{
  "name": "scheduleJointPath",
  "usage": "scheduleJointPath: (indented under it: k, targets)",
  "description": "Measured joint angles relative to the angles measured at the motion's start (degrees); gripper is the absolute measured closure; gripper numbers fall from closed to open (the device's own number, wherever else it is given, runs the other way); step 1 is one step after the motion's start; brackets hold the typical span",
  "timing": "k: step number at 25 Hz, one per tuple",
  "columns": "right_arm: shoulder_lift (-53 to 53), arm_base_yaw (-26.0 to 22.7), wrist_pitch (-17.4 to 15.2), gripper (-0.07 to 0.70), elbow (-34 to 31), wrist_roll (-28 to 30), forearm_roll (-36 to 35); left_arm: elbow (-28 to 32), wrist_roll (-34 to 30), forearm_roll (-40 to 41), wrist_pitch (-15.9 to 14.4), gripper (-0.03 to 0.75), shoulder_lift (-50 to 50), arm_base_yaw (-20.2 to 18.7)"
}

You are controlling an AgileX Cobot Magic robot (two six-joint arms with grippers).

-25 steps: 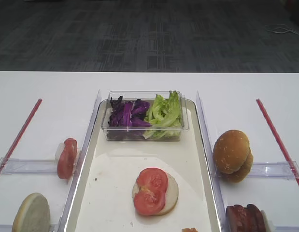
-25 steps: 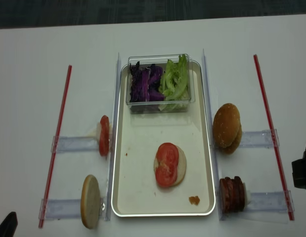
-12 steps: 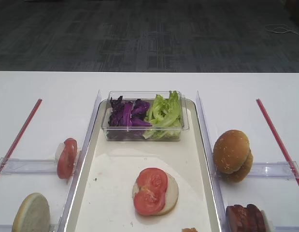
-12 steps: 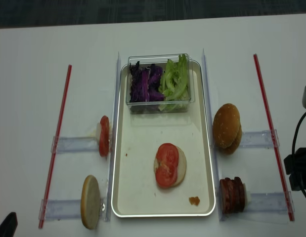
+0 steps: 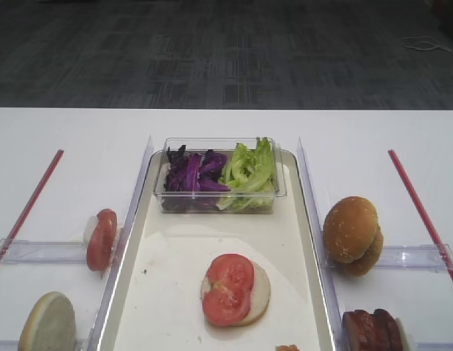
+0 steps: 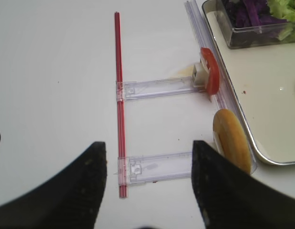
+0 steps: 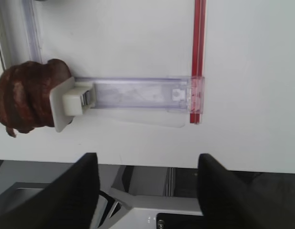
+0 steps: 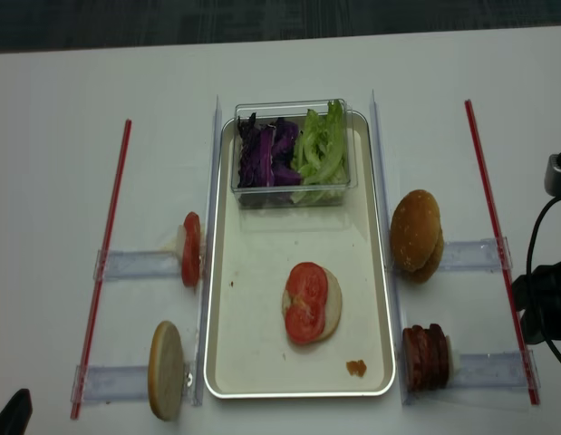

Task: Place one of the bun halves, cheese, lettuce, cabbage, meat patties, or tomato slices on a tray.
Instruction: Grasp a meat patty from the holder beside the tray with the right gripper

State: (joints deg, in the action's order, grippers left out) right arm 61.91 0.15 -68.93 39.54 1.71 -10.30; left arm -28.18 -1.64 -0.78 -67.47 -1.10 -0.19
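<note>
Tray [image 8: 224, 362]: lies in the middle of the counter [image 8: 62, 181], its long axis running away from the robot; rim shiny.
Tub [image 8: 294, 186]: clear, sits across the tray's far end, long side crosswise to the tray.
Cabbage [image 8: 265, 154]: fills the tub's left half.
Lettuce [image 8: 322, 149]: fills the tub's right half, touching the cabbage.
Bun bottom [image 8: 331, 304]: lies flat on the tray, a little nearer than its middle, cut face up.
Tomato slices [image 8: 305, 302]: two overlapping ones lie flat on that bun bottom, their row running along the tray.
Crumb [image 8: 355, 367]: small orange bit near the tray's near right corner.
Left racks: far one [image 8: 140, 265] holds a tomato slice [image 8: 190, 249] on edge against the tray's left side; near one [image 8: 112, 382] holds a pale bun half [image 8: 166, 370] on edge.
Right racks: far one [image 8: 475, 255] holds domed bun tops [image 8: 416, 233] leaning by the tray; near one [image 8: 484, 367] holds meat patties [image 8: 425, 357] stacked on edge.
Right pincer [image 7: 145, 186]: jaws wide apart, holding nothing, above the counter by the right red rod.
Left pincer [image 6: 147, 188]: jaws spread wide, empty, over the bare counter at the near left rack.
</note>
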Motion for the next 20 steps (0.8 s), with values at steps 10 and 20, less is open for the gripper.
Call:
scheduleJointPath:
  k: [10, 20]
  targets:
    - [0.1, 0.0, 0.7, 0.227, 0.0, 1.1, -5.2, 0.0, 0.0, 0.0, 0.0, 0.306, 0.0, 0.0]
    - [0.1, 0.0, 0.7, 0.229, 0.0, 1.4, -7.7, 0.0, 0.0, 0.0, 0.0, 0.306, 0.0, 0.0]
